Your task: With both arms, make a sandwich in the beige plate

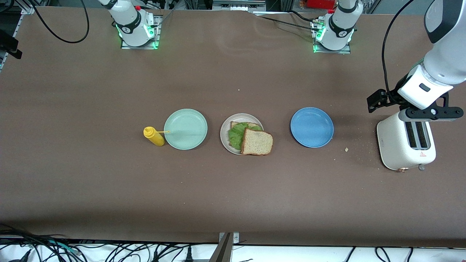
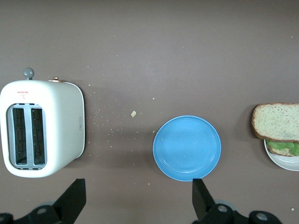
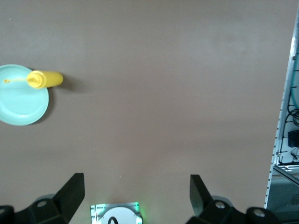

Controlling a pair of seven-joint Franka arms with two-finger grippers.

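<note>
The beige plate (image 1: 223,136) lies in the middle of the table between two other plates. On it is the sandwich: a lower slice (image 1: 241,124), a ruffled green lettuce leaf (image 1: 236,135) and a top slice of bread (image 1: 257,142) that sits askew and overhangs the rim. The left wrist view shows the top slice (image 2: 276,121) and the plate's edge (image 2: 286,161). My left gripper (image 2: 138,198) hangs open and empty, high over the table between the toaster and the blue plate. My right gripper (image 3: 137,196) is open and empty, high above its own arm's base (image 3: 116,214).
A mint-green plate (image 1: 185,129) with a yellow mustard bottle (image 1: 154,136) beside it lies toward the right arm's end. A blue plate (image 1: 312,127) and a white toaster (image 1: 406,145) stand toward the left arm's end, with crumbs (image 1: 346,149) between them.
</note>
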